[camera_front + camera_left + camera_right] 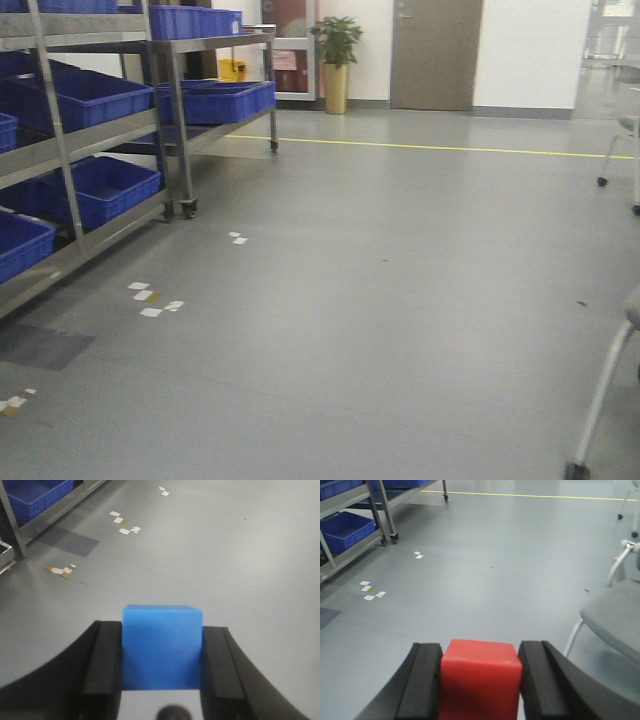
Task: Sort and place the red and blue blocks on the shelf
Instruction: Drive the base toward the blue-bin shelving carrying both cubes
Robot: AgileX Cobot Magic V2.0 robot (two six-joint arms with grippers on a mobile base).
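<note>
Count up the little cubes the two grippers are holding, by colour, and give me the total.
Blue: 1, the small matte blue cube clamped in the left gripper
Red: 1, the small matte red cube clamped in the right gripper
Total: 2

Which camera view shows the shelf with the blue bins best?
The exterior front-facing view: the shelf fills its left side, with several tiers of blue bins. The left wrist view catches only a bottom corner with one bin; the right wrist view shows lower tiers, small, at top left.
</note>
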